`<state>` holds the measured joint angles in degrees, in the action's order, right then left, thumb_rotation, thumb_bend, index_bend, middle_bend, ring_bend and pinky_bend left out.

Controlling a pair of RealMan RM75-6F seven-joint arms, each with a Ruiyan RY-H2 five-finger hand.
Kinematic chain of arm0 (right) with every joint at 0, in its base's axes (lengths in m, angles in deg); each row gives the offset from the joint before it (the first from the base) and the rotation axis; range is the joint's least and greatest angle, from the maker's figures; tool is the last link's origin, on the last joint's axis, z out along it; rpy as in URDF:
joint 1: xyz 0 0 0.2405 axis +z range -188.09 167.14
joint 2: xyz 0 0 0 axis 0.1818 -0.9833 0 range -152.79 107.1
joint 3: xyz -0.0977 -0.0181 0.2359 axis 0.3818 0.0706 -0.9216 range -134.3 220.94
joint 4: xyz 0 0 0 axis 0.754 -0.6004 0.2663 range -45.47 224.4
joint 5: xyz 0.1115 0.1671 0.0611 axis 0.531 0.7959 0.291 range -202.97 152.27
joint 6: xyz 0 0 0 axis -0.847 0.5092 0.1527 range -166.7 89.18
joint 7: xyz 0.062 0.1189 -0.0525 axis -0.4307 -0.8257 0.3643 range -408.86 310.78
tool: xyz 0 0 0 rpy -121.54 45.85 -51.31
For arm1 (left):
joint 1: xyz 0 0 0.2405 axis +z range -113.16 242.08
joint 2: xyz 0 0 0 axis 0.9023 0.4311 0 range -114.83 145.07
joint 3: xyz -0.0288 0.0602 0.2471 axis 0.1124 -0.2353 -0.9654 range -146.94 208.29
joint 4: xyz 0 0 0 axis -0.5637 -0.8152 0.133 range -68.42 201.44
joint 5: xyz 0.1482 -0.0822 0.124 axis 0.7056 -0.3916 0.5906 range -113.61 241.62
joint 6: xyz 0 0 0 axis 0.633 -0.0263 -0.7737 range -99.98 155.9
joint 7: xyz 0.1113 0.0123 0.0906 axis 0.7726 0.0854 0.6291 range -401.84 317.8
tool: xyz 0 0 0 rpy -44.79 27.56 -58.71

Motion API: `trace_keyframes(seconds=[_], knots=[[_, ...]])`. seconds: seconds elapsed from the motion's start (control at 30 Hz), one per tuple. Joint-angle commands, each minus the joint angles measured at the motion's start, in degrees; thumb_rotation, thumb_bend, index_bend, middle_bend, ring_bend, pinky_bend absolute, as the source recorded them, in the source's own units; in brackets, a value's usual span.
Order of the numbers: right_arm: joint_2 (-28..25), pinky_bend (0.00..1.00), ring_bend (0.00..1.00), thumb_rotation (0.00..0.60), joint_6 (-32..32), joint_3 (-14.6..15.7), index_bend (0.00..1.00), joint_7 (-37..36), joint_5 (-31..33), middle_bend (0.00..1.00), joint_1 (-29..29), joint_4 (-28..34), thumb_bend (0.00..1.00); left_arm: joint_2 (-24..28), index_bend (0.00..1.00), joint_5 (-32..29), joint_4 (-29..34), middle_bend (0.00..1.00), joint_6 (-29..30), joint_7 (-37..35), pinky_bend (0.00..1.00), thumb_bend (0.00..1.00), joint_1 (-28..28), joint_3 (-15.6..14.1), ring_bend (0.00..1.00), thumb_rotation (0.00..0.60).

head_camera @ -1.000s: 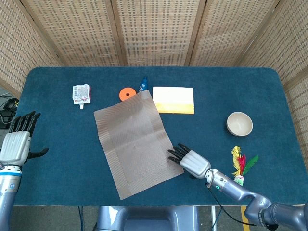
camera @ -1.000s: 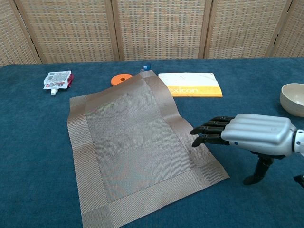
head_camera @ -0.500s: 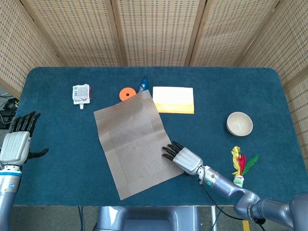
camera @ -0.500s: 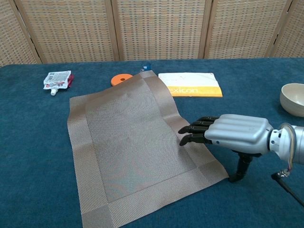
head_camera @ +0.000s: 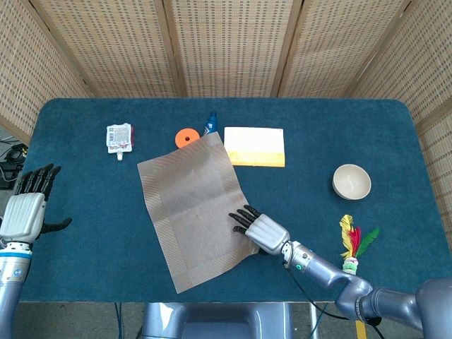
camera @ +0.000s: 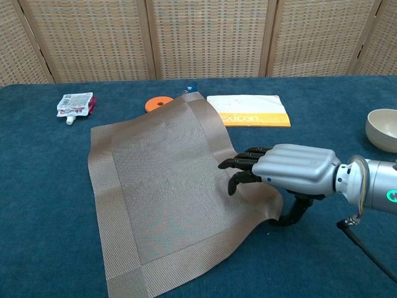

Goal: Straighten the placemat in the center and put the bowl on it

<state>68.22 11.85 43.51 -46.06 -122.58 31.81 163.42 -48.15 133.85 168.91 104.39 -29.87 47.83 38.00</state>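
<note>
The brown woven placemat (head_camera: pixel 191 205) lies skewed on the blue table, its long side tilted to the left; the chest view shows the placemat (camera: pixel 167 186) with its near right edge lifted. My right hand (head_camera: pixel 260 229) lies over that edge. In the chest view the right hand (camera: pixel 291 171) has its dark fingers (camera: pixel 245 164) on top of the mat and the thumb under the raised edge, pinching it. The cream bowl (head_camera: pixel 352 181) stands upright at the right, apart from the mat, and the chest view cuts the bowl (camera: pixel 383 129) off at its edge. My left hand (head_camera: pixel 25 212) hovers open at the table's left side.
Behind the mat lie a white and red packet (head_camera: pixel 119 137), an orange disc (head_camera: pixel 186 136), a small blue item (head_camera: pixel 210 125) and a yellow and white booklet (head_camera: pixel 255 146). A feathered toy (head_camera: pixel 353 240) lies near the front right edge, just right of my right forearm.
My right hand slid left from beside the mat onto its right edge. The mat's near right corner has lifted and buckled around the thumb. The left hand stayed still.
</note>
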Motion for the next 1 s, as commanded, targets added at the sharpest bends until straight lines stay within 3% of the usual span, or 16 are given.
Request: trace_keyframes(seconds=[0.03,0.17,0.37,0.53,0.73,1.0], knots=[[-0.04,0.0,0.0,0.6,0.76,0.57,0.47,-0.46,-0.49,0.0,0.0,0.18,0.62,0.02,0.0,0.05,-0.02,0.0,-0.06,-0.06,0.0,0.0,0.02,0.02,0.0,0.6],[-0.41,0.0,0.0,0.6,5.46,2.73,0.65,-2.69,-3.86,0.0,-0.83,0.54,0.7,0.01,0.0,0.19,0.0,0.0,-0.35,-0.12,0.0,0.0,-0.01,-0.01,0.0,0.6],[-3.64,0.0,0.0,0.6,11.68,7.36,0.69,-2.65,-10.5,0.0,-1.8,0.5,0.68,0.04,0.0,0.01,-0.02,0.0,-0.64,-0.14,0.0,0.0,0.0,0.08,0.0,0.6],[-7.41,0.0,0.0,0.6,15.45,9.25,0.7,0.58,-14.98,0.01,-1.79,-0.67,0.65,-0.04,0.0,0.01,0.05,0.0,-1.0,-0.02,0.0,0.0,-0.11,0.05,0.0,0.6],[-10.89,0.0,0.0,0.6,17.57,8.36,0.7,5.33,-18.19,0.01,0.0,-4.49,0.6,-0.1,0.0,-0.28,0.08,0.0,-1.5,0.1,0.0,0.0,-0.31,0.13,0.0,0.6],[-8.87,0.0,0.0,0.6,16.39,3.67,0.7,8.1,-20.56,0.0,7.83,-21.29,0.54,-0.17,0.0,-0.88,-0.1,0.0,-2.0,0.54,0.0,0.0,-0.49,0.22,0.0,0.6]])
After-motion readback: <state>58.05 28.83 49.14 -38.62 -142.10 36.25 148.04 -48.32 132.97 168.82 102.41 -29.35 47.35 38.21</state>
